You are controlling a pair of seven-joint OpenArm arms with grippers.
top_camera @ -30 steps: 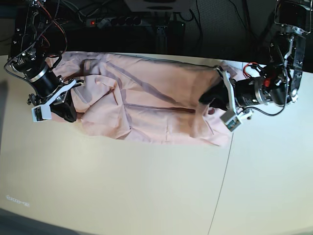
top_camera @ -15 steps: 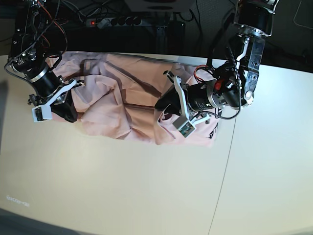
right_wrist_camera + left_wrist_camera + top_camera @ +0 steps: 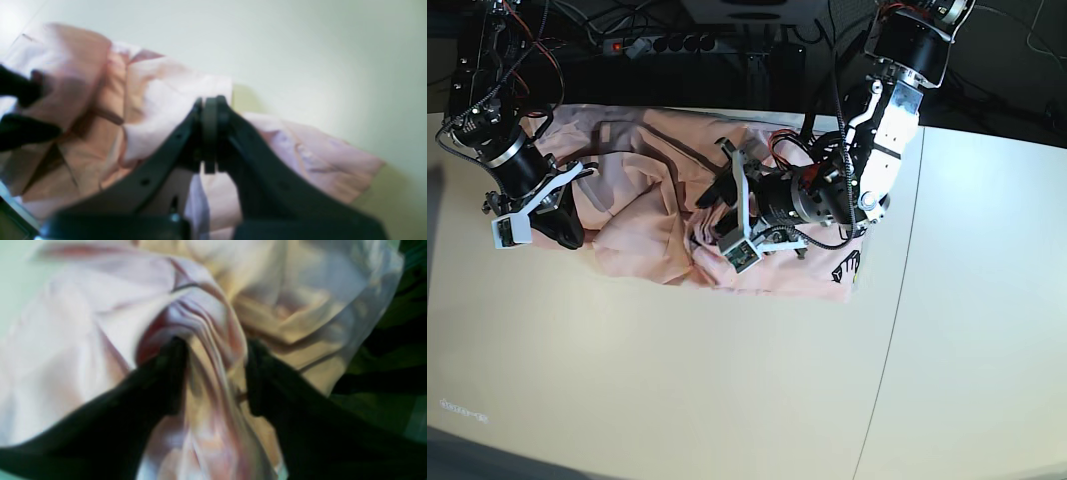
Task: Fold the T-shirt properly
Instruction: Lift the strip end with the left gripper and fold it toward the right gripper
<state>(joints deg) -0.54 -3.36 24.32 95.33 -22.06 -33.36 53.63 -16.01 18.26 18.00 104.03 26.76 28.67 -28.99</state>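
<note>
A: Where do the cameras sit?
B: The base view looks down at a slant on the table (image 3: 677,380) from high up. Each wrist view looks along its own fingers, very close and blurred.
A: Any overlap?
B: All three show the T-shirt (image 3: 642,215).

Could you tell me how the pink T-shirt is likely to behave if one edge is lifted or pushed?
The T-shirt is probably floppy: it lies bunched in soft folds. Pushed, it would likely wrinkle rather than slide whole, since creases gather between the left gripper jaws. It looks light and thin.
</note>
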